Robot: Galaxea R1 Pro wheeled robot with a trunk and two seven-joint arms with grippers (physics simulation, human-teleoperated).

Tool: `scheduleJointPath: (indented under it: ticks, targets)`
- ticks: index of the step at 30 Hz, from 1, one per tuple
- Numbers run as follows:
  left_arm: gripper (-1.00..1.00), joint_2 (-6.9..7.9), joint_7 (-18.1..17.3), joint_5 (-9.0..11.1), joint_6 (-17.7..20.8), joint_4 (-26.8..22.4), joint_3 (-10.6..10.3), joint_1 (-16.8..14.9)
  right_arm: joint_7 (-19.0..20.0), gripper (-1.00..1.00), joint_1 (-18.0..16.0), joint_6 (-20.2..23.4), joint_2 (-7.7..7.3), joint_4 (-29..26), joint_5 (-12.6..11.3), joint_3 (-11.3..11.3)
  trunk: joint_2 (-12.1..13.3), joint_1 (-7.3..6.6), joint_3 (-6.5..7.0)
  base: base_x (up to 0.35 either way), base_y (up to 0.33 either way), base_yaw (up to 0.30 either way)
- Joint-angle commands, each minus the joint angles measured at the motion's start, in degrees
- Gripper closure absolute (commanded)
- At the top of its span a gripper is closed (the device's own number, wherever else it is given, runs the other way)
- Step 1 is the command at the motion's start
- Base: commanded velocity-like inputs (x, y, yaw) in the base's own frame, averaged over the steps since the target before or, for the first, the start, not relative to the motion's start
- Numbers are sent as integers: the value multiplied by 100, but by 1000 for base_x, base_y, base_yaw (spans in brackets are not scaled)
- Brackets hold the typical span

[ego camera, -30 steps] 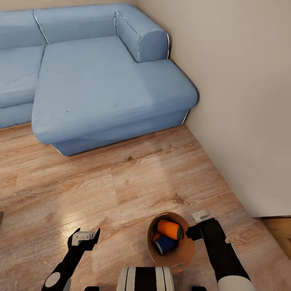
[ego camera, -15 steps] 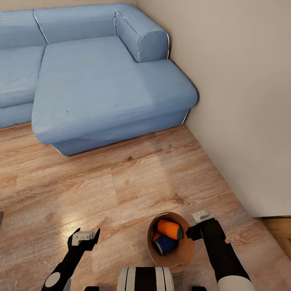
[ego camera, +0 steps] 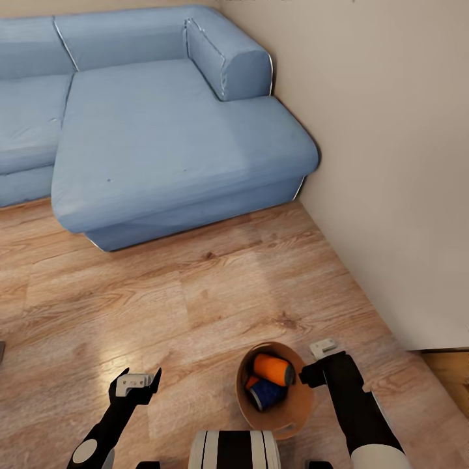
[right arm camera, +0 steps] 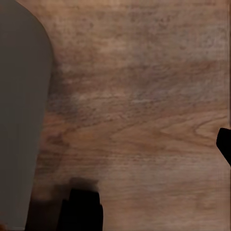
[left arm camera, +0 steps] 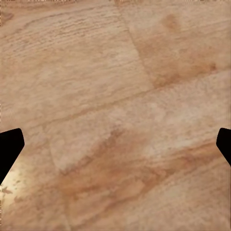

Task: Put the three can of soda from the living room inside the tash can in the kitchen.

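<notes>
The tash can (ego camera: 277, 407) stands on the wood-plank floor (ego camera: 208, 293) of the living room, near the robot and just right of centre, its copper-brown inside open to the head camera. Inside lie an orange can of soda (ego camera: 273, 369) on its side and, nearer, a dark blue can of soda (ego camera: 266, 394), the two touching; a sliver of orange beside the blue one may be a third can, though that cannot be told. The right gripper (ego camera: 311, 372) sits at the bin's right rim, and whether its fingers are wide, narrow or gripping the rim cannot be made out; in the right wrist view the bin's dark grey outer wall (right arm camera: 19, 120) stands just beside it over the floor. The left gripper (ego camera: 138, 381) hangs over bare floor to the bin's left, well apart from it, its fingers spread wide and holding nothing. Farther off, a light blue corner sofa (ego camera: 163, 137) fills the far left, its end touching the beige wall (ego camera: 391, 163) that runs along the right
</notes>
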Motion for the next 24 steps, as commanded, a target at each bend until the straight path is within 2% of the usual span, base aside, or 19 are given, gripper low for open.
scheduleJointPath:
  ticks: [1, 20, 24]
  targets:
    - [-100, 0, 0, 0, 0, 0, 1, 0, -8, -100, 1, -11, -1, 0, 44, -1, 42, -22, 19, 0, 0, 0]
    - [-100, 0, 0, -26, 0, 2, -6, 0, -8, -100, 6, -45, -2, -8, 30, -1, 804, -440, 360, 0, 0, 0]
    - [-100, 0, 0, -26, 0, 5, -6, 0, -5, -100, 8, -321, 8, -69, 0, -1, 964, -528, 431, 0, 0, 0]
